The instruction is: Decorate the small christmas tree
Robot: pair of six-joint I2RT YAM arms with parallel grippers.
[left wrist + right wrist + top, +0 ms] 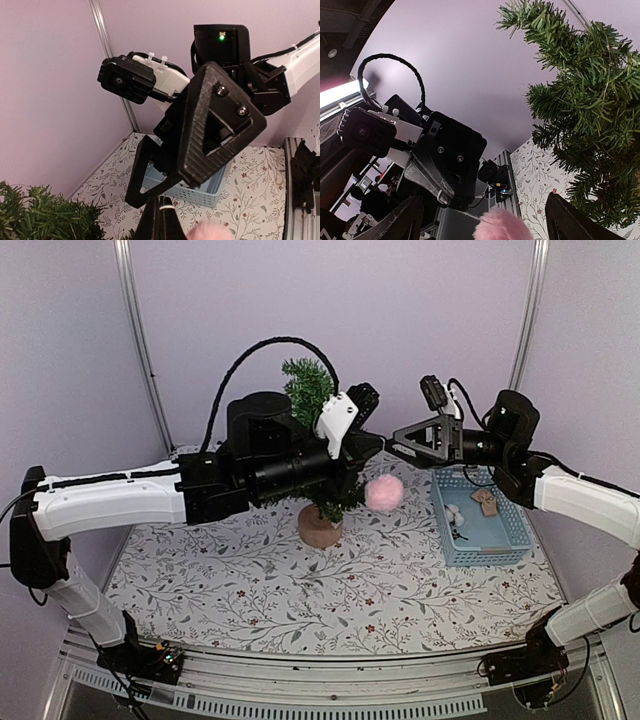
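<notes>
Pink and fluffy, the pompom (384,492) hangs by a thin thread from the left end effector (161,221), whose jaws are pinched together on that thread. The right end effector (392,446) faces it tip to tip, jaws spread wide and holding nothing. The small christmas tree (312,390) stands upright on the table (250,580) behind the left arm, left of the blue basket (485,558)

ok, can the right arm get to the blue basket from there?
Probably yes: the right end effector is open, the blue basket sits on its own side below the arm, and nothing lies between them.
</notes>
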